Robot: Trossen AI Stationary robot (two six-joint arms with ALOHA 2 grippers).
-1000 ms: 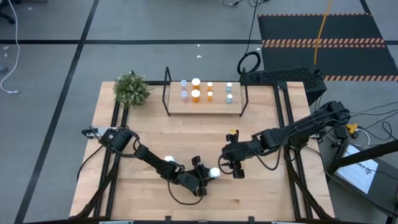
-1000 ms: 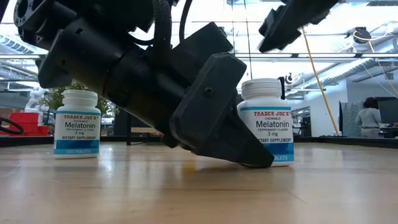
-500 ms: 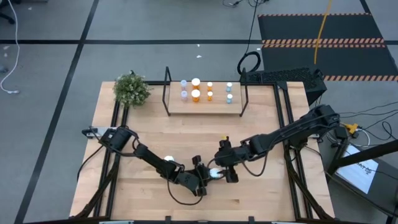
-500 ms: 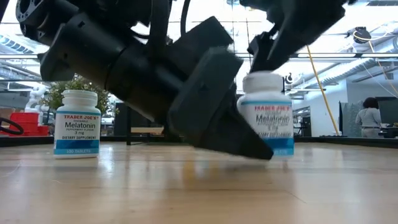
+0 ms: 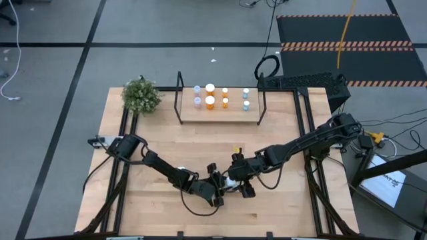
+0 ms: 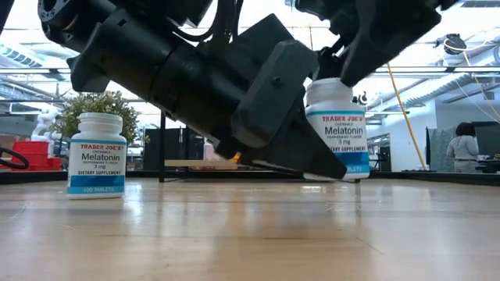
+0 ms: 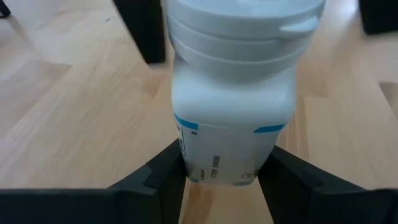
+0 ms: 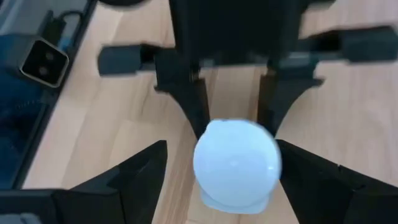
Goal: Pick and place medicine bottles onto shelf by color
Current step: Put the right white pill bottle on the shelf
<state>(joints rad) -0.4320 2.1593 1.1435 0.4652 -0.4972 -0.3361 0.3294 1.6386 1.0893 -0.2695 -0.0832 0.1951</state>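
Observation:
A white medicine bottle (image 6: 336, 129) with a white cap and a blue-banded label is in my left gripper (image 7: 227, 186), which is shut on it near the table's front middle (image 5: 220, 190). My right gripper (image 8: 227, 180) hangs open over it, one finger on each side of the cap (image 8: 236, 162) with a gap to both. Another white bottle (image 6: 97, 154) stands on its base on the table to the left. The shelf (image 5: 220, 113) at the far edge carries blue (image 5: 197, 101) and orange (image 5: 210, 101) bottles standing upright. My left gripper pinches the bottle's lower body (image 7: 186, 168) between its two fingers (image 7: 163, 183), one on each side of the label. The fingers come slanting down from the table's left. The bottle stands nearly upright, cap up, its base a little above the table.
A potted green plant (image 5: 141, 95) sits at the table's far left corner beside the shelf. A black device (image 5: 303, 83) lies at the far right corner. Bare wood stretches between the shelf and the arms. A person (image 6: 466, 148) shows in the room behind.
My right gripper has come down and toward the table's left until it stands over the held bottle's cap. My left gripper has raised the bottle: its base was on the table, it tipped briefly, and it now hangs nearly upright just clear of the wood.

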